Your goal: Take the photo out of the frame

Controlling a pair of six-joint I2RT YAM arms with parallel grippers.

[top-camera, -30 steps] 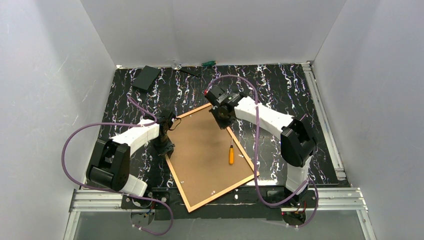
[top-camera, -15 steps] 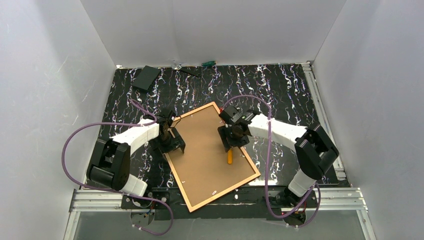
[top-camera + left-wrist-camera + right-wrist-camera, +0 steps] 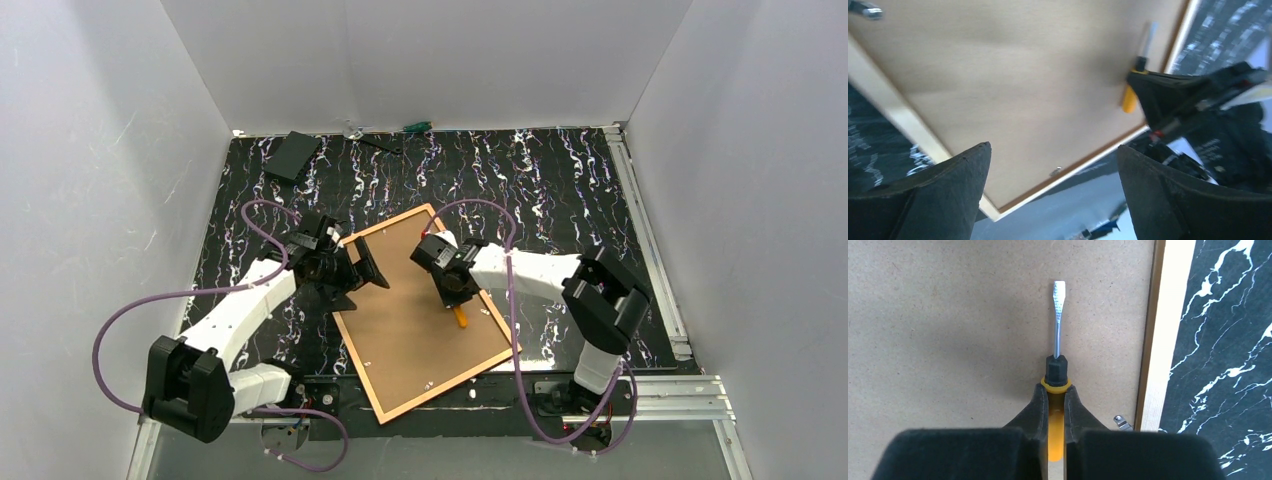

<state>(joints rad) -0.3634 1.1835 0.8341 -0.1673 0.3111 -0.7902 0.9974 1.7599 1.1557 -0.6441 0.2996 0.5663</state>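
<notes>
The frame lies face down on the black marbled table, its thin wooden rail round the photo, of which only the plain brown board back shows. An orange-handled flat screwdriver lies on that board near the right rail. My right gripper is shut on its handle; in the right wrist view the fingers pinch the orange grip and the blade points along the rail. My left gripper hangs open over the board's left edge, jaws wide apart, nothing between them.
Small metal tabs sit on the board by the rails. A black box and a green-handled tool lie at the back. White walls close in three sides, with aluminium rails at the right and along the near edge.
My right gripper came from the frame's far corner to the screwdriver, opened, then shut on its handle. My left gripper opened wide and swung in over the board's left edge.
</notes>
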